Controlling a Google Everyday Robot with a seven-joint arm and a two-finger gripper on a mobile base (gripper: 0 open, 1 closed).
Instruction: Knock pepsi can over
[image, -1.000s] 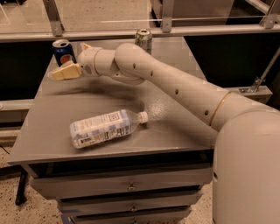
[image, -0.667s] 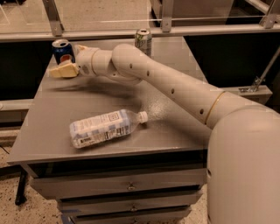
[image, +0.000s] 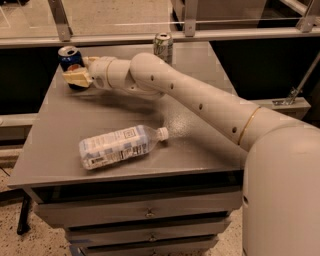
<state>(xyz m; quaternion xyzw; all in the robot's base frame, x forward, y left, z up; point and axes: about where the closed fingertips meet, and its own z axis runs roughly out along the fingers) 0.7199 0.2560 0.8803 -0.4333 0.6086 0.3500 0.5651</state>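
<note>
The pepsi can (image: 69, 58), dark blue with a silver top, stands upright at the far left corner of the grey table (image: 60, 130). My gripper (image: 75, 77), with cream-coloured fingers, is right against the can's lower front. The white arm reaches to it from the lower right across the table.
A pale green-and-silver can (image: 163, 47) stands upright at the table's far edge. A clear plastic bottle (image: 120, 145) with a white label lies on its side near the front. Drawers sit below the tabletop. A metal rail (image: 150, 37) runs behind the table.
The gripper has partly closed at the pepsi can. The can still stands upright.
</note>
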